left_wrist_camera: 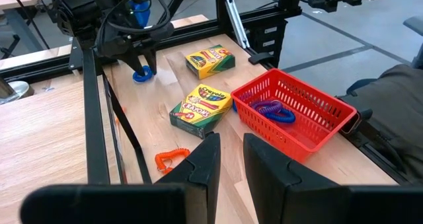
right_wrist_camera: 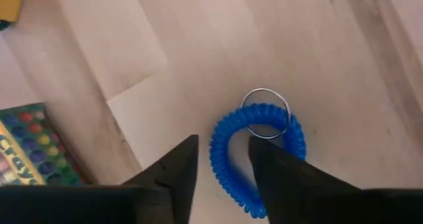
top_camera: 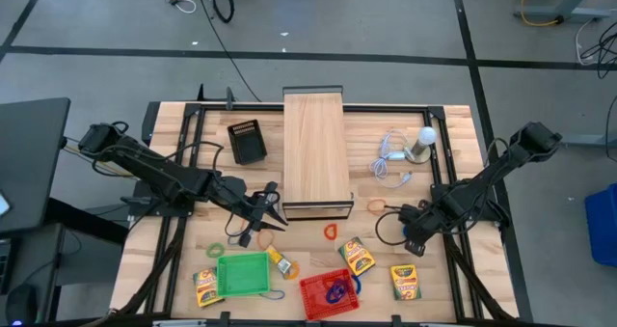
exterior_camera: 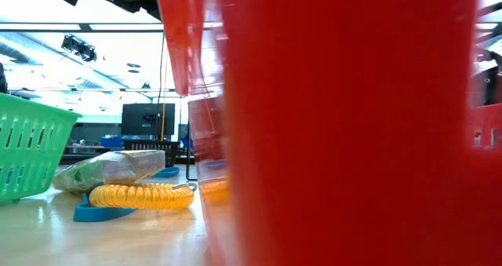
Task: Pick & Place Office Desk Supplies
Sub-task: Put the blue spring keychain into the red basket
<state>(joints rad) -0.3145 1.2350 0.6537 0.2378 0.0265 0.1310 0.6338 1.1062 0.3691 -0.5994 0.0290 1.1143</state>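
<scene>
A blue coiled loop (right_wrist_camera: 228, 151) with a metal ring (right_wrist_camera: 266, 113) lies flat on the table near the right edge. My right gripper (right_wrist_camera: 223, 145) points down over it, open. One finger (right_wrist_camera: 178, 164) stands outside the coil and the other (right_wrist_camera: 277, 164) over its inside. My left gripper (left_wrist_camera: 231, 159) hangs open and empty above the table's middle (top_camera: 265, 216). Crayon boxes (left_wrist_camera: 201, 107) (left_wrist_camera: 210, 59) lie flat between the arms. A red basket (left_wrist_camera: 316, 121) holds blue and purple loops (left_wrist_camera: 271, 110). An orange loop (left_wrist_camera: 170, 159) lies by my left gripper. My right gripper comes at the blue loop from above, with one side of the coil (right_wrist_camera: 221, 159) in the gap between its fingers. Whether the fingers touch the coil, I cannot tell. The loop lies flat on the table.
A long wooden box (top_camera: 315, 153) lies mid-table, with a white bulb and cable (top_camera: 410, 149) to its right and a black basket (top_camera: 247, 141) to its left. Near the front edge stand a green basket (top_camera: 243, 274), a third crayon box (top_camera: 205, 286) and more loops (exterior_camera: 141, 195).
</scene>
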